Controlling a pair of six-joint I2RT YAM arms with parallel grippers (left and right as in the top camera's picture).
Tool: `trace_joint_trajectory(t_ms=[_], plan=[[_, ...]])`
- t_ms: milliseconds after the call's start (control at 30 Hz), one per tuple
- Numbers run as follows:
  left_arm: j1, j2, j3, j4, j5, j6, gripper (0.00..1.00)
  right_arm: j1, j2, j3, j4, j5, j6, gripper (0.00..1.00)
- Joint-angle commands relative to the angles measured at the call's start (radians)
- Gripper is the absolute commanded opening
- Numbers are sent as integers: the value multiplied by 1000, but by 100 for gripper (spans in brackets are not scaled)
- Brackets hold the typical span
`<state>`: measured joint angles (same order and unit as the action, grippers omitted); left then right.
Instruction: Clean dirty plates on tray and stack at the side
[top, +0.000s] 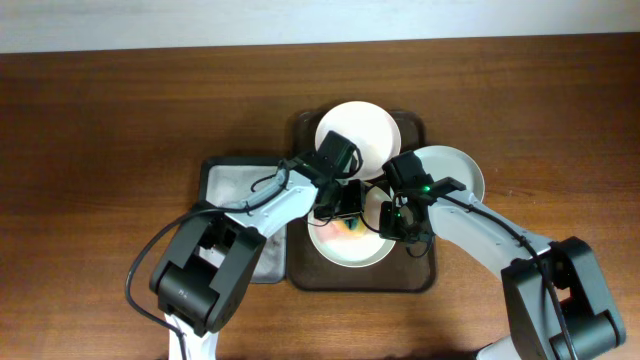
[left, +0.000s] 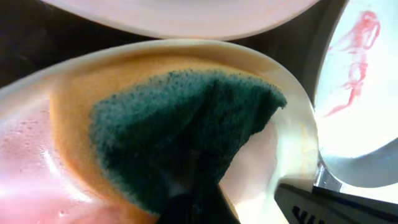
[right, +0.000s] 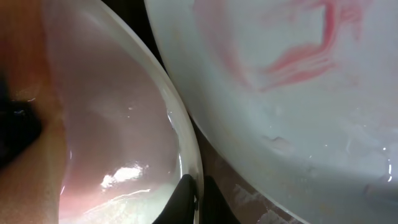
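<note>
Three white plates sit on or over the dark brown tray (top: 415, 275). The back plate (top: 368, 128) looks clean. The right plate (top: 455, 168) hangs over the tray's right rim; the right wrist view shows red smears on it (right: 298, 68). The front plate (top: 350, 252) lies between my grippers. My left gripper (top: 338, 205) is shut on a green and orange sponge (left: 180, 137), which it presses into the front plate (left: 292, 143). My right gripper (right: 196, 200) is shut on the front plate's rim (right: 180, 134); in the overhead view it (top: 400, 225) is at the plate's right edge.
A smaller grey tray with a black rim (top: 225, 175) lies just left of the brown tray, under my left arm. Brown wooden table (top: 110, 130) surrounds both trays. The smeared right plate also shows in the left wrist view (left: 354, 93), as does the back plate (left: 186, 15).
</note>
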<state>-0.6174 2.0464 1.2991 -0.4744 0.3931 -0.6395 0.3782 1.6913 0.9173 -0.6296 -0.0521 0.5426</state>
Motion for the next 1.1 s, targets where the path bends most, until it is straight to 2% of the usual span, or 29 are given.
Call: trace_joint_trajectory(t_ms=[0,100,167,233,300,367,533,567,700,833,967,1067], plan=[[-21,24,-54,-100,28,43,0,14,15,-8,17,-7,-14,4],[54,-88,-54,-298,-312,92,0,14,15,-8,17,-7,-14,4],[78,-100,-54,-320,-343,115,0,14,15,-8,18,-6,-14,4],[59,-92,-55,-294,-283,114,0,14,15,-8,19,-6,-14,4],[7,-83,-55,-197,-30,108,0,14,15,-8,30,-7,-13,4],[-25,-83,-55,-128,93,64,0,14,15,-8,43,-19,-13,4],[-87,-57,-57,-63,96,0,0,14,15,-8,48,-26,-13,4],[-87,-35,-59,-65,78,0,0,14,15,-8,47,-26,-13,4],[-47,-10,-60,-246,-311,0,0,14,15,-8,47,-26,-13,4],[61,-57,-59,-358,-573,0,0,14,15,-8,39,-26,-13,4],[82,-233,-49,-373,-624,4,0,14,15,-8,24,-26,-14,4],[86,-432,-49,-378,-526,31,0,14,10,-8,20,-26,-14,4]])
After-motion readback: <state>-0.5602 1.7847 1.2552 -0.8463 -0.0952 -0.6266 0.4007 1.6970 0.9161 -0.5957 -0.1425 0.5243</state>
